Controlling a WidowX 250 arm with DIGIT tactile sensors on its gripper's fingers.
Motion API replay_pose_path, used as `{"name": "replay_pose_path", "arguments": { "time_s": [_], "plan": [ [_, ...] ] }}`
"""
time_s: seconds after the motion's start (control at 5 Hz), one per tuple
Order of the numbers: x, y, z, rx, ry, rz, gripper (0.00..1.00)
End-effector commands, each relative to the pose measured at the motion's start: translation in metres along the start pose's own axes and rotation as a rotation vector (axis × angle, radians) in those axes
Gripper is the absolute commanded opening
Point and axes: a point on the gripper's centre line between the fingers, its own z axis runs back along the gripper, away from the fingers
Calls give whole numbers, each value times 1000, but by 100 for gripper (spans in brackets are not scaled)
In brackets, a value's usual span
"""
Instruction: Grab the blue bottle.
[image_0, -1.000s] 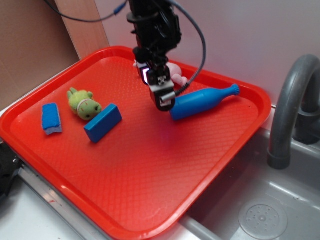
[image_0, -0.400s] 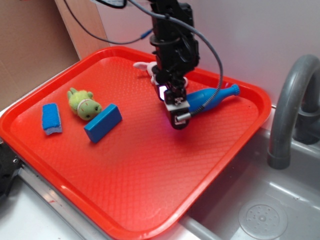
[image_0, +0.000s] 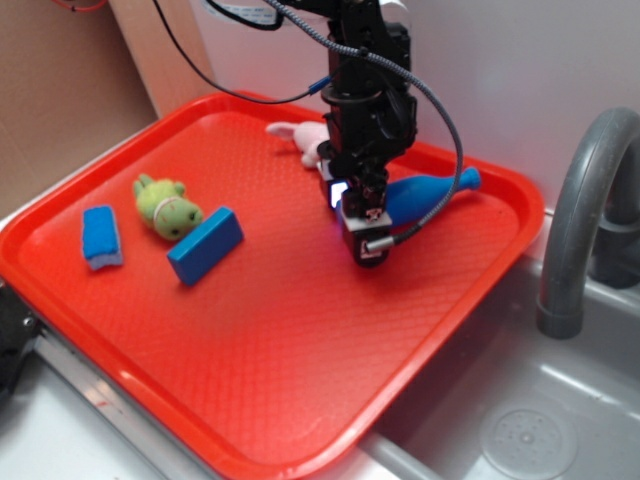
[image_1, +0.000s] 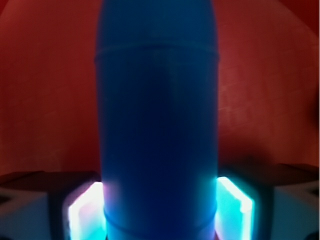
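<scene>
The blue bottle (image_0: 432, 191) lies on its side at the back right of the red tray (image_0: 300, 350), neck pointing right towards the tray's rim. My gripper (image_0: 368, 250) is down over the bottle's thick base end, its black body hiding that end. In the wrist view the bottle (image_1: 157, 100) fills the middle and runs away from the camera, between my two lit fingers (image_1: 87, 210). My gripper (image_1: 160, 212) is open, with a pad close to each side of the bottle. Whether the pads touch it is unclear.
A blue rectangular block (image_0: 205, 245), a green plush toy (image_0: 170, 207) and a small blue sponge pad (image_0: 102, 237) lie on the tray's left half. A pink plush (image_0: 300, 138) lies behind my arm. A grey faucet (image_0: 580, 200) and sink (image_0: 520, 420) stand right of the tray.
My gripper has moved right and down, from beside the bottle's base to astride it. The bottle and the other toys have not moved.
</scene>
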Motion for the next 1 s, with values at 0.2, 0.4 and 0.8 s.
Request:
{"name": "replay_pose_path", "arguments": {
  "time_s": [0.2, 0.4, 0.8],
  "plan": [
    [-81, 21, 106, -33, -90, 492, 0],
    [-124, 25, 146, -64, -167, 661, 0],
    [-181, 25, 196, -33, -345, 794, 0]
  ]
}}
